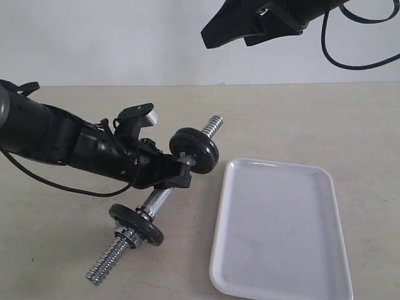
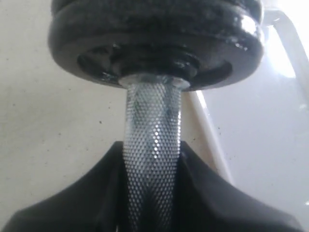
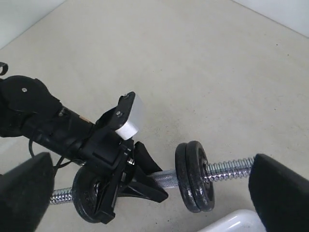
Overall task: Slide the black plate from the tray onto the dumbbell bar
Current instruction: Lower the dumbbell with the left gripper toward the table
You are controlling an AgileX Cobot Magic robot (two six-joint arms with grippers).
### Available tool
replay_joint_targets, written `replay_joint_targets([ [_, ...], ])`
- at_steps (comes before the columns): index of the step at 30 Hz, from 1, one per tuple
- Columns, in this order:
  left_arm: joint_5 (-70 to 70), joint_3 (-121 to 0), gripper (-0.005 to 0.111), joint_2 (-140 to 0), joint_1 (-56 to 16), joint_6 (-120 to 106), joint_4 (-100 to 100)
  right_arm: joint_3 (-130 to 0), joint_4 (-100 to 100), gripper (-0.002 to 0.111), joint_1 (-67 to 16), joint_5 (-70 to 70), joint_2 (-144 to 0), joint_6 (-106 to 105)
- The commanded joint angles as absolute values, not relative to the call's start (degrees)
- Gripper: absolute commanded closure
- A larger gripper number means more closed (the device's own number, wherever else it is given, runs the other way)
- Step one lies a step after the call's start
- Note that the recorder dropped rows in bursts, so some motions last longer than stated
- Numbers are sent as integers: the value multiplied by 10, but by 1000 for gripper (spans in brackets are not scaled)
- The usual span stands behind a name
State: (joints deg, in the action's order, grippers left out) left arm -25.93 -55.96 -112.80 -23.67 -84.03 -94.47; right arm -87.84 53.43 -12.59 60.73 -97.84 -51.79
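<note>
My left gripper [image 1: 181, 172] is shut on the knurled middle of the dumbbell bar [image 1: 156, 200] and holds it tilted, its far end raised. In the left wrist view the bar [image 2: 152, 145] runs between the jaws. Two black plates [image 1: 195, 150] sit side by side on the raised end, seen too in the right wrist view [image 3: 195, 176], with bare thread [image 1: 214, 125] beyond them. A third black plate [image 1: 136, 224] sits on the low end. The white tray [image 1: 281, 231] holds nothing. My right gripper [image 1: 240, 34] hangs open, high above the table, with nothing in it.
The tray's far-left corner lies close to the bar's raised end. Black cables [image 1: 350, 56] loop down from the right arm. The left arm [image 1: 50, 137] stretches across the left of the beige table.
</note>
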Motion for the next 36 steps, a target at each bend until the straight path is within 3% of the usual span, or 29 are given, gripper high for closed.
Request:
replay_joint_targets([
  [1,-356,-587,102,-1107,-239,-857,-999,-881,535,4,-126,613,-972,-516],
  [36,-312,-610,102,-1138,-240,-859,-999,-881,535,4,-126,637,-972,-516],
])
